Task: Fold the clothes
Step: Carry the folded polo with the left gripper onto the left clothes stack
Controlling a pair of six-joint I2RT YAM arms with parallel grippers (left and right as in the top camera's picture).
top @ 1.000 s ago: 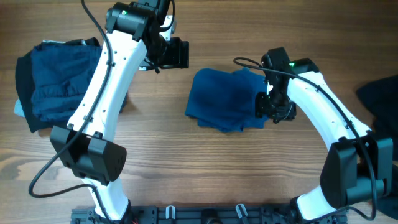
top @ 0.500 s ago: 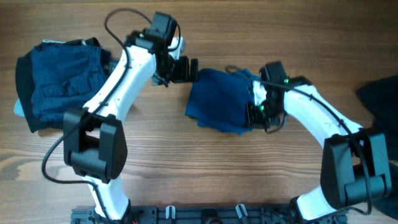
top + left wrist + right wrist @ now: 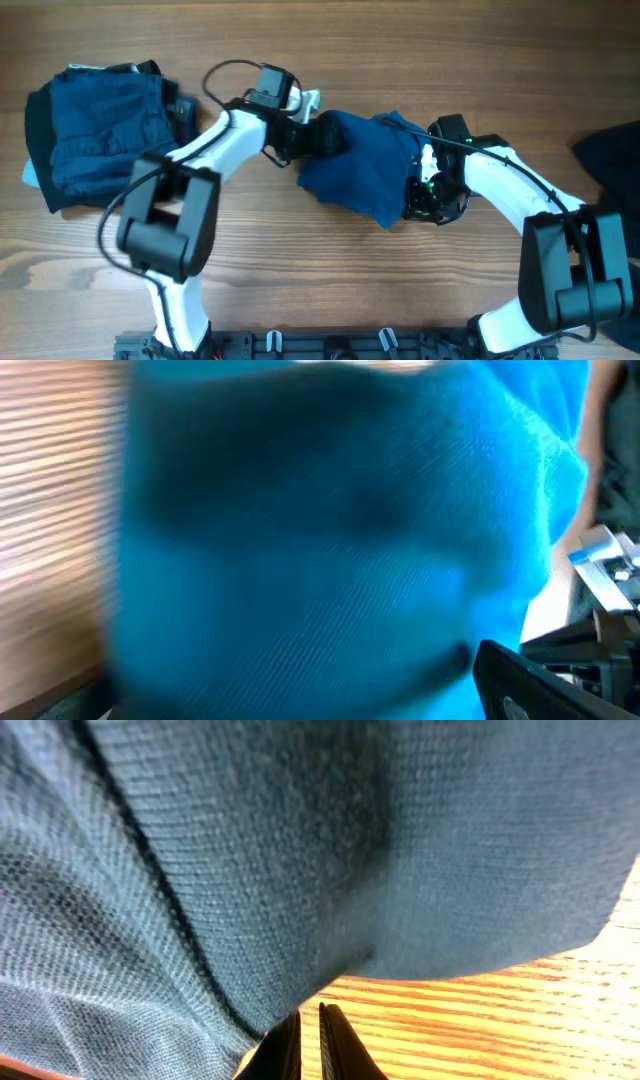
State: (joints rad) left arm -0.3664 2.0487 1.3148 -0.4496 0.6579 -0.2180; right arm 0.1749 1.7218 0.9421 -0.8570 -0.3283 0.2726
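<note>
Judging by how things lie, the job is partway. A stack [image 3: 95,130] of folded dark-blue clothes sits well left of the shirt [image 3: 360,175], and a dark garment [image 3: 612,150] waits far to its right. The shirt itself is a loose, uneven bundle, not yet squared. The right claw [image 3: 420,198] is at the shirt's right edge, jaws all but closed, seemingly pinching the cloth. The left claw [image 3: 322,137] presses into the shirt's upper-left corner; its jaws are wide open, so it does not yet grip the cloth.
</note>
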